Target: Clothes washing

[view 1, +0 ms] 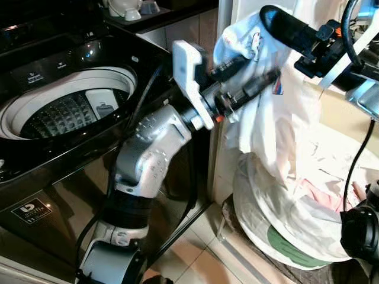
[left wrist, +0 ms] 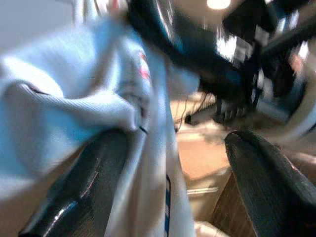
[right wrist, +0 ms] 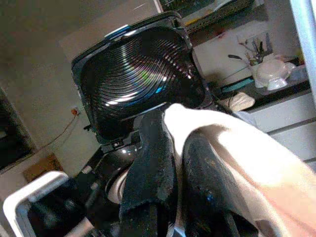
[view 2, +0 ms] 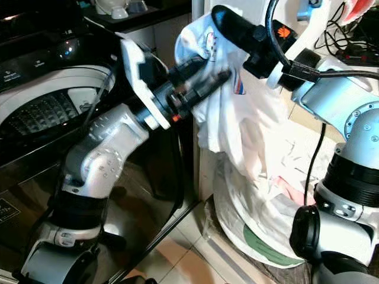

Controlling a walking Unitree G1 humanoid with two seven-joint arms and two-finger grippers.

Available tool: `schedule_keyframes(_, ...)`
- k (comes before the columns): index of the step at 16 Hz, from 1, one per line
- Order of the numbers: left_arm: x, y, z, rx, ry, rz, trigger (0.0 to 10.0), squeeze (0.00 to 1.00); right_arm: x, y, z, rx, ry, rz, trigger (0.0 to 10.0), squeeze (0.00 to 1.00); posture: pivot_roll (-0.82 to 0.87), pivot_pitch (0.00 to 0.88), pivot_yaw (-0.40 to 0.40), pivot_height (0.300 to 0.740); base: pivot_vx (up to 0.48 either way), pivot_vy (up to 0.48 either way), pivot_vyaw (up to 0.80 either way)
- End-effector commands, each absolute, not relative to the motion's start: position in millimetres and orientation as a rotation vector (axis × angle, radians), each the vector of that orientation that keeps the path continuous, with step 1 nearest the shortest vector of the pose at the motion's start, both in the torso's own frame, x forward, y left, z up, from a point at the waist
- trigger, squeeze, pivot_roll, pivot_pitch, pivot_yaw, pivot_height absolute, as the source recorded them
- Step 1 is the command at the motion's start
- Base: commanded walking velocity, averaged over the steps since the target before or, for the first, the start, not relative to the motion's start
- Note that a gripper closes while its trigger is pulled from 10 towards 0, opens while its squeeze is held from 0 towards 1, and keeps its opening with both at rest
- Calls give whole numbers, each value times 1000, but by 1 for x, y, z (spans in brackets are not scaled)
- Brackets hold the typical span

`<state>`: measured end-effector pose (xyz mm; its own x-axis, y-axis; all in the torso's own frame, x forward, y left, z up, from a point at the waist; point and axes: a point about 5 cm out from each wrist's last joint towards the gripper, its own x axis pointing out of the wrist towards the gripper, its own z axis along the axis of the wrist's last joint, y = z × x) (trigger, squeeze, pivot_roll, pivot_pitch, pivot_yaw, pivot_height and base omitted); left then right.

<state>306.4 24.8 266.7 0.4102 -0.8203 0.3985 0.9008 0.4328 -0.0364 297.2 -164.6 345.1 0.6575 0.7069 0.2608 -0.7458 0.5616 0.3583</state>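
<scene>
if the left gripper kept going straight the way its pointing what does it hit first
Most likely the white printed garment hanging right before the left gripper; one finger already seems to touch the cloth. Beyond it sits the right gripper, though depth is unclear.

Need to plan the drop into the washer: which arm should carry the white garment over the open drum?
Probably the left. The left gripper reaches into the white garment beside the drum. The right gripper, though shut on the garment, stands farther away.
</scene>
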Motion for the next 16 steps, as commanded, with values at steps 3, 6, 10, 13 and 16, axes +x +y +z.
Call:
schedule_keyframes(3, 312, 13, 256, -116, -334, -1004, 10000, 0, 286, -155, 360, 459, -134, 926, 0, 0, -136, 0, 41, 740, 0, 0, 0)
schedule_keyframes(6, 320, 13, 251, -16, -323, -920, 10000, 0, 285, -153, 359, 464, -129, 925, 0, 0, -141, 0, 44, 740, 0, 0, 0)
schedule_keyframes(10, 332, 25, 253, -59, -323, -822, 0, 0, 284, -154, 358, 465, -121, 906, 0, 0, -141, 0, 44, 740, 0, 0, 0)
schedule_keyframes(13, 332, 27, 252, -56, -335, -818, 0, 0, 283, -154, 357, 461, -115, 894, 0, 0, -137, 0, 40, 740, 0, 0, 0)
schedule_keyframes(16, 331, 27, 252, -62, -340, -829, 0, 0, 283, -154, 356, 461, -112, 888, 0, 0, -137, 0, 40, 740, 0, 0, 0)
